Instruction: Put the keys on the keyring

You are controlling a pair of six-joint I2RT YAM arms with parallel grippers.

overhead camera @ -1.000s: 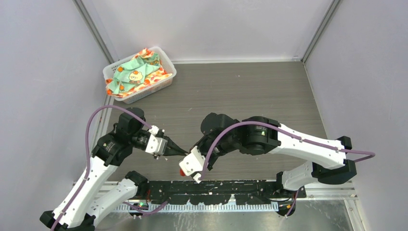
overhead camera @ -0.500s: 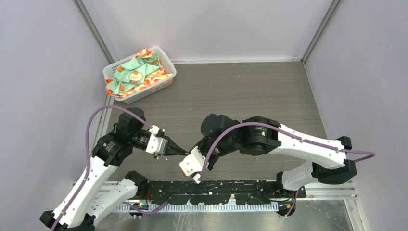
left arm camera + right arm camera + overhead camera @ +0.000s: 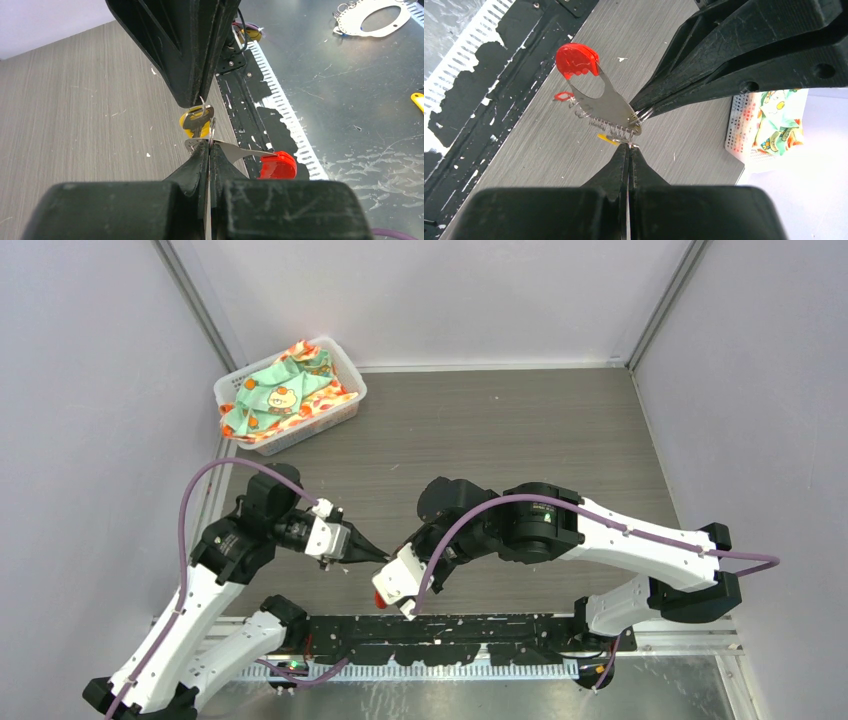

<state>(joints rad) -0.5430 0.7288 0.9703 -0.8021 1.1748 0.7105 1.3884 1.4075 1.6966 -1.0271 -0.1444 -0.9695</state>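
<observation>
left pincer (image 3: 208,148) pinches the keyring over the bench's (image 3: 520,440) 6 o'clock edge, right pincer (image 3: 199,100) nips the keyring (image 3: 213,131) tip to tip; yellow key (image 3: 196,122) looks already threaded, red key apparently too.

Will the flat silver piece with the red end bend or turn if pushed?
Probably stiff: the flat silver piece with the red plastic end juts straight from the left hand without sagging. Threaded on the ring at one end, it may pivot if pushed.
</observation>
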